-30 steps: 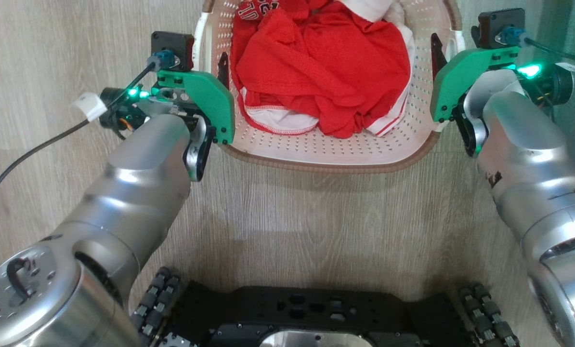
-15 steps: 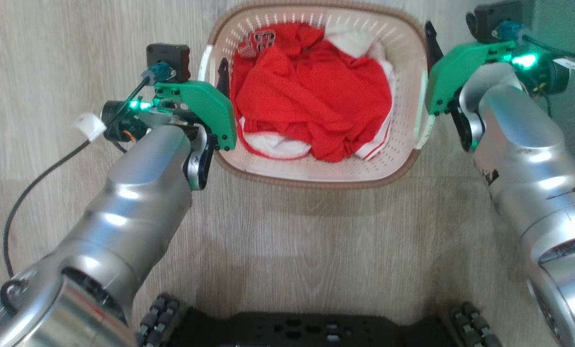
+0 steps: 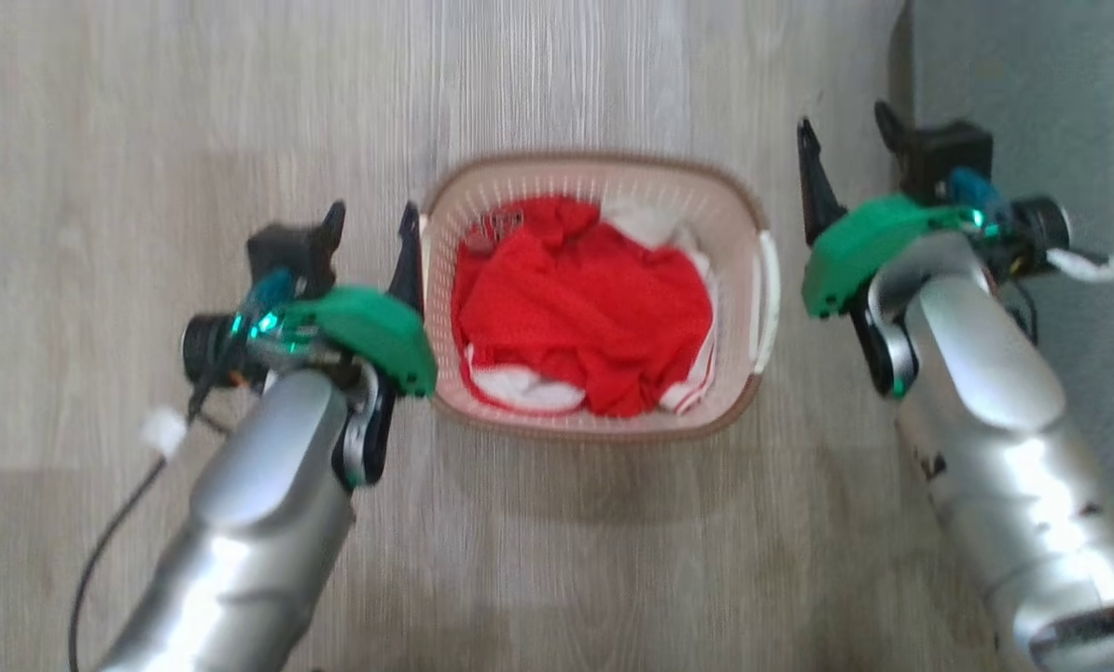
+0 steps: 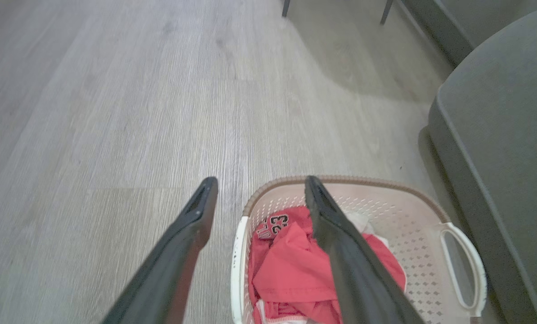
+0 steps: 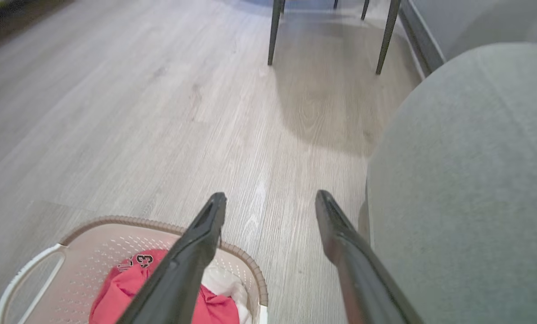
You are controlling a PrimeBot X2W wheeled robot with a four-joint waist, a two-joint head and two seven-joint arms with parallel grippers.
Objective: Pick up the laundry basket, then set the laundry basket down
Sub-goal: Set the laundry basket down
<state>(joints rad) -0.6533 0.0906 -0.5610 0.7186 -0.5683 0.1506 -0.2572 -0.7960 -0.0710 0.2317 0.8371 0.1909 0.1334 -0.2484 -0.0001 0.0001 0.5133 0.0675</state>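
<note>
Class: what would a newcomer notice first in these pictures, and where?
The red clothes in the cream basket, mid-picture on the wood floor, stand out first. Next, the left tool and right tool flank it, both open and empty.

Soft even indoor light, head view motion-blurred, faint shadow beside the laundry basket [image 3: 566, 182], wrist views sharper

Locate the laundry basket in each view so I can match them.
Head view: laundry basket, centre of the picture.
Left wrist view: bottom edge, right of centre.
Right wrist view: lower left corner.
Shared landmark: the red clothes inside it.
</note>
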